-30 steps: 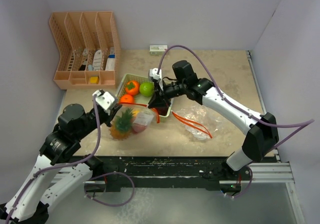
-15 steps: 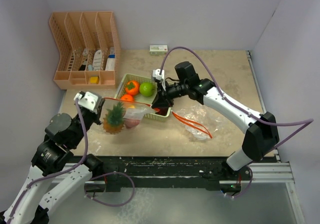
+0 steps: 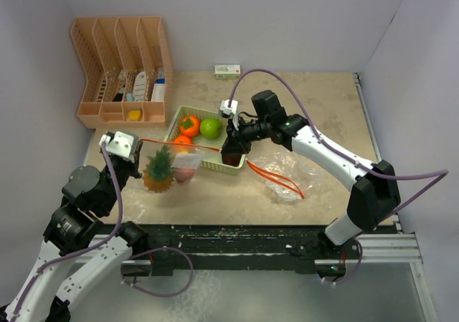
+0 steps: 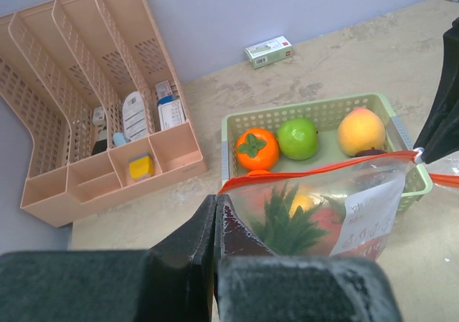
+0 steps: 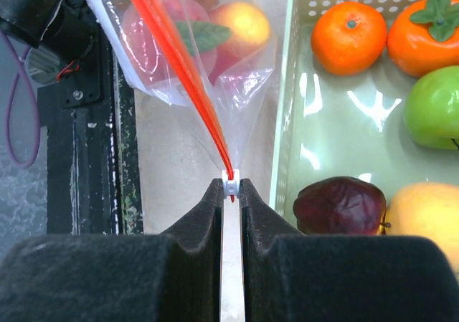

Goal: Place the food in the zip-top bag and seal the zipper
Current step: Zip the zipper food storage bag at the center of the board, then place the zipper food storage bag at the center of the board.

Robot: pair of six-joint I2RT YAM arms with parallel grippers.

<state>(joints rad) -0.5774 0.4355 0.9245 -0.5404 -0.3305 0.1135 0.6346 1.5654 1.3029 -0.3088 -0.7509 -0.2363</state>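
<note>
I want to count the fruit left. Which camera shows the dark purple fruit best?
The right wrist view: the dark purple fruit shows nearly whole in the green basket. The left wrist view shows only a dark sliver of it behind the red zipper. In the top view the right arm hides part of it.

This is looking like a robotics lab cell: plain pale walls [image 3: 301, 21] are boxing in a marble-look table [image 3: 323, 107], an aluminium rail [image 3: 391, 244] is running along the table's near edge, and purple cables [image 3: 258, 69] are trailing over it.
</note>
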